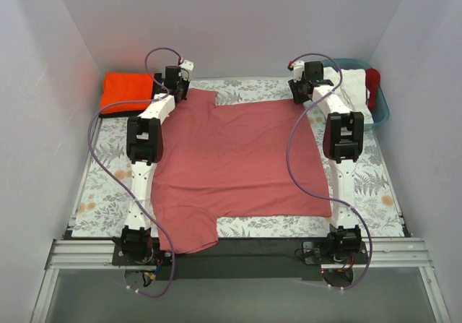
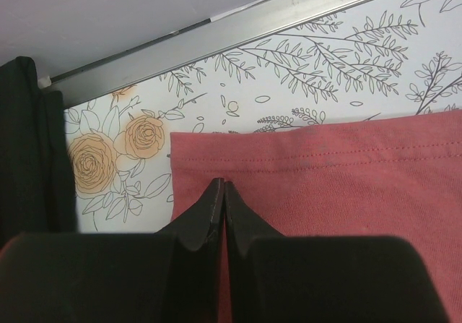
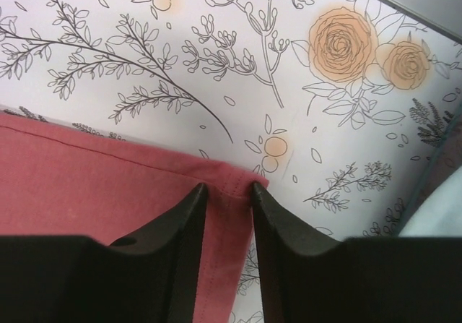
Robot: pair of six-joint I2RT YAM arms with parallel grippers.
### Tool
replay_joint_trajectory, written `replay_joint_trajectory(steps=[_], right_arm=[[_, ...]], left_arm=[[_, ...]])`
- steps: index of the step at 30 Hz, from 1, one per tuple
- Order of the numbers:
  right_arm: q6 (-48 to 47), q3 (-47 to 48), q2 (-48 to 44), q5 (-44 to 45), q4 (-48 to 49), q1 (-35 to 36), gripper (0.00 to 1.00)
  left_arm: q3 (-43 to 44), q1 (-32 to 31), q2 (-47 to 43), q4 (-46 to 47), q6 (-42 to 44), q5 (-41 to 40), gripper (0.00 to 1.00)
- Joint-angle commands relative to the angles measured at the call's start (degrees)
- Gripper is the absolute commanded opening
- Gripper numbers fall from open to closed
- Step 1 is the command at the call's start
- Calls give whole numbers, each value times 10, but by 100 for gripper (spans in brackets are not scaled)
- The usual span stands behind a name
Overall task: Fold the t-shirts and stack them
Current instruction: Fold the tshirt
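A dusty rose-red t-shirt lies spread flat on the floral table cover. My left gripper is at its far left corner. In the left wrist view the gripper has its fingers pressed together on the shirt just inside the hem. My right gripper is at the far right corner. In the right wrist view it is open, its fingers straddling the shirt's corner. A folded orange t-shirt lies at the back left on a black one, which also shows in the left wrist view.
A teal basket holding white cloth and a red item stands at the back right. White walls enclose the table on three sides. A metal rail runs along the far edge.
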Motion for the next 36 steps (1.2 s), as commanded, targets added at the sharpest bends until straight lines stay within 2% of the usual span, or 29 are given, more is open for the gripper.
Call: replay_joint_trajectory(steps=[1,2,3,6,13,22,30,36], right_arm=[[-4,8,21,-25,2,-5,37],[-8,0,20,-34,2,-4,34],[-10,-3,19,-48,1,-5,21],[-11,-7,11,-55,-3,-5,1],[-15,-23,-56,-82,-1,-9,1],[-15,-44,-126,-121,7,-18,1],[-30,-80,-160,-128,6,-26,1],[-45,-113,-188,-148,7,-38,1]], left_arm=[[-19,0,-24,-42,2,14,0],[-18,0,-25,-42,1,14,0],[-18,0,-24,-42,2,14,0],[-19,1,-30,-42,-4,22,0],[-6,12,-66,-24,-50,66,0],[-64,20,-171,46,-87,110,0],[-182,31,-269,79,-77,141,0],[-316,41,-370,106,-68,186,0]])
